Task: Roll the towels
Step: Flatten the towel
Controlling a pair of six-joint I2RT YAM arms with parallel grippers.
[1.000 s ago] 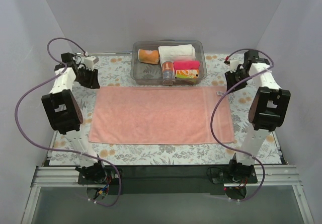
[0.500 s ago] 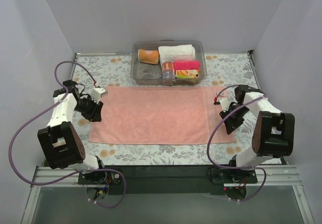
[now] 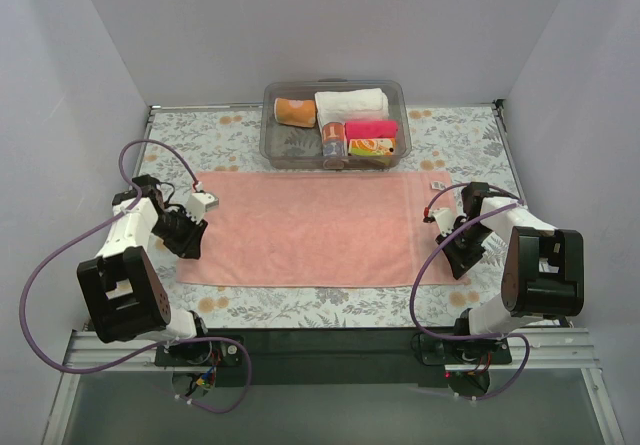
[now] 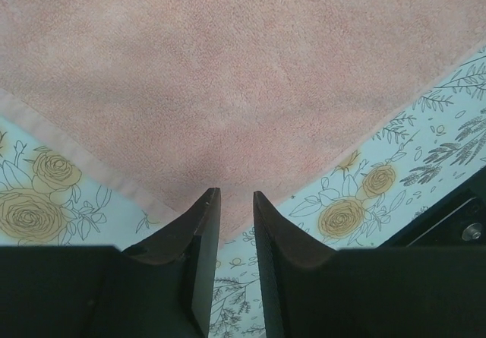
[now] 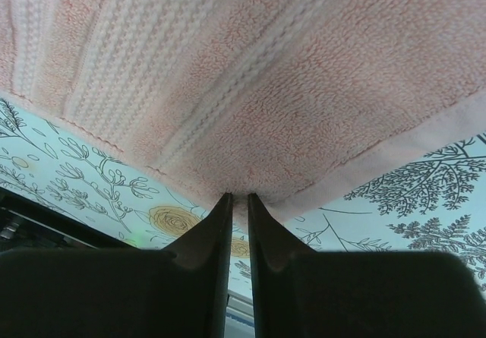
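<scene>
The large salmon-pink towel (image 3: pixel 315 227) lies spread flat on the floral table, its white tag (image 3: pixel 437 185) at the far right corner. My left gripper (image 3: pixel 190 248) is low at the towel's near left corner. In the left wrist view that corner (image 4: pixel 228 224) lies between the narrowly open jaws of the left gripper (image 4: pixel 231 197). My right gripper (image 3: pixel 456 263) is at the near right corner. In the right wrist view the right gripper (image 5: pixel 239 199) is pinched on the puckered towel edge (image 5: pixel 243 178). A small teal-red-white patterned cloth (image 3: pixel 334 143) sits rolled in the bin.
A clear bin (image 3: pixel 278 145) stands at the back centre with an orange roll (image 3: pixel 295 111), a white rolled towel (image 3: pixel 351 103), a hot-pink roll (image 3: pixel 371 127) and an orange patterned roll (image 3: pixel 371 147). Purple cables loop beside both arms. The black base rail (image 3: pixel 320 345) runs along the near edge.
Both arms have swung from the far corners down towards the near corners of the salmon towel. The towel's near right corner is still about where it was.
</scene>
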